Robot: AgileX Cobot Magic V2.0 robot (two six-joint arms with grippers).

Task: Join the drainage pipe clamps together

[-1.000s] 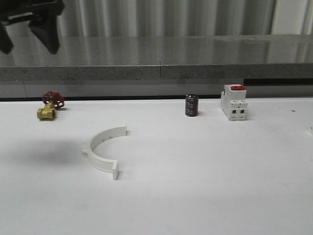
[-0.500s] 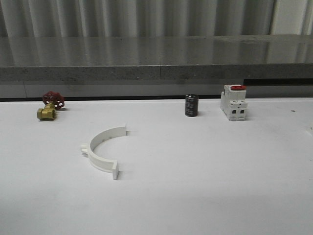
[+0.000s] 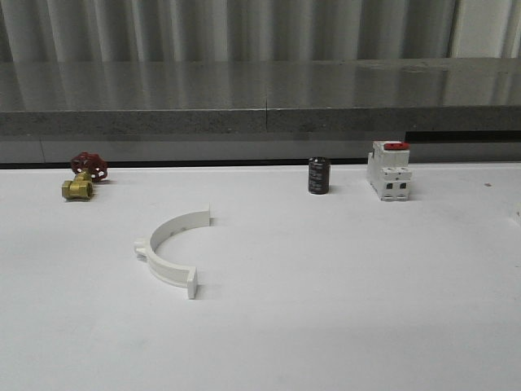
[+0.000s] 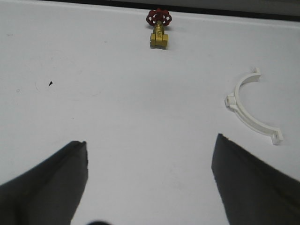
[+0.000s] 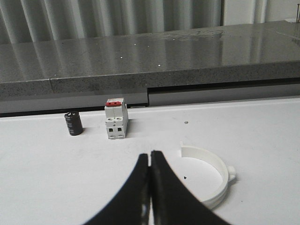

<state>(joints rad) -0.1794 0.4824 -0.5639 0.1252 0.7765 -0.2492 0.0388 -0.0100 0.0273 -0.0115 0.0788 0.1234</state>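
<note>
Nothing joined — one clamp half (image 4: pixel 248 108) lies beyond my wide-spread left gripper (image 4: pixel 149 154), the other half (image 5: pixel 213 176) beside my closed, empty right gripper (image 5: pixel 149 161).

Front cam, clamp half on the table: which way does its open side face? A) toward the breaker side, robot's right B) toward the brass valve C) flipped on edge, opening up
A: the half-ring lies flat, its bow toward the left and both end tabs pointing right.
</note>
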